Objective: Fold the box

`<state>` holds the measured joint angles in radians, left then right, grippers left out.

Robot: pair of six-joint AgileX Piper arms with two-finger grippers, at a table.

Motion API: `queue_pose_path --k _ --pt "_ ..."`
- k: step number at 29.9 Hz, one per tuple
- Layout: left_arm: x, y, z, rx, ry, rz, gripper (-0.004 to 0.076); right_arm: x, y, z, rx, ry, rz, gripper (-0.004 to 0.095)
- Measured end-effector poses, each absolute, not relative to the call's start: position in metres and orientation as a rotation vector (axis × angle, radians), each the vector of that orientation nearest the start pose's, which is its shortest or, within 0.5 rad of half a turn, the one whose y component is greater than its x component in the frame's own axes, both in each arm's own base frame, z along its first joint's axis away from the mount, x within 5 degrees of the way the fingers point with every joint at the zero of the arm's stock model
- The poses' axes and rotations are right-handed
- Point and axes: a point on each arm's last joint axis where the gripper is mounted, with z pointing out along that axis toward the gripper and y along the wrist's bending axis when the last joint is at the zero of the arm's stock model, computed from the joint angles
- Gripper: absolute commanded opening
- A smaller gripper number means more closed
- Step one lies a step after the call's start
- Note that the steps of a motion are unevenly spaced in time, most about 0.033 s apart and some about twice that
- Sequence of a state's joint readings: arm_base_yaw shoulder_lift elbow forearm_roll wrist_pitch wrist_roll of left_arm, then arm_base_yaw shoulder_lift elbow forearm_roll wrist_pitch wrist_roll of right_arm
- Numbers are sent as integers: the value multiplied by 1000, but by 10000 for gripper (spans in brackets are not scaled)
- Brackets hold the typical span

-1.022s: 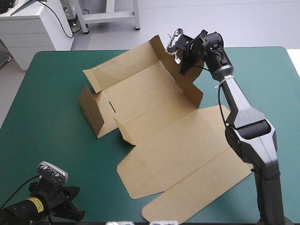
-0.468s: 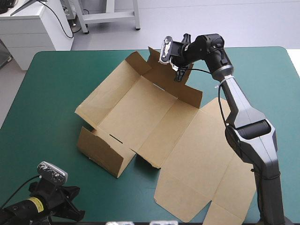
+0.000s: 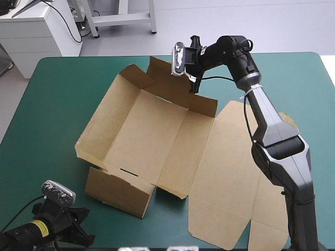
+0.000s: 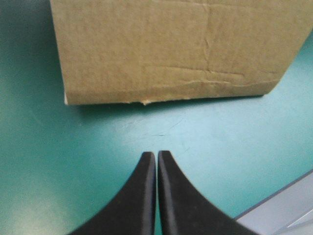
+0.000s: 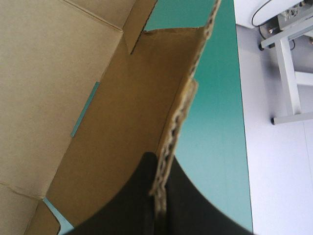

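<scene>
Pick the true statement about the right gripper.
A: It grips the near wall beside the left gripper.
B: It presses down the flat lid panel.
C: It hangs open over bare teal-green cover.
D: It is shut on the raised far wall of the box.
D: in the right wrist view the right gripper pinches the corrugated top edge of the raised far wall of the box, and the high view places it at that wall.

Box (image 3: 146,136): lid's right side behind the right arm (image 3: 277,151); near flap past the bottom edge
</scene>
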<state>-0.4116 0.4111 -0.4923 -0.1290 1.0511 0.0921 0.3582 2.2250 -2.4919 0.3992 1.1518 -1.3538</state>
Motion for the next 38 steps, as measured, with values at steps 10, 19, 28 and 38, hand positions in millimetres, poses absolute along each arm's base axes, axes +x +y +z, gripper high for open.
queue_pose_path --k 10,19,28,38 --pt "49 -32 265 588 2401 -303 -8 424 251 374 -1816 1357 5 -21" --pt "47 -32 258 597 2436 -299 -8 408 276 374 -1865 1293 25 -21" --pt "47 -32 258 597 2436 -299 -8 406 279 373 -1880 1289 10 -21" --pt "47 -32 258 597 2437 -299 -8 408 288 349 -1913 1338 -17 -21"
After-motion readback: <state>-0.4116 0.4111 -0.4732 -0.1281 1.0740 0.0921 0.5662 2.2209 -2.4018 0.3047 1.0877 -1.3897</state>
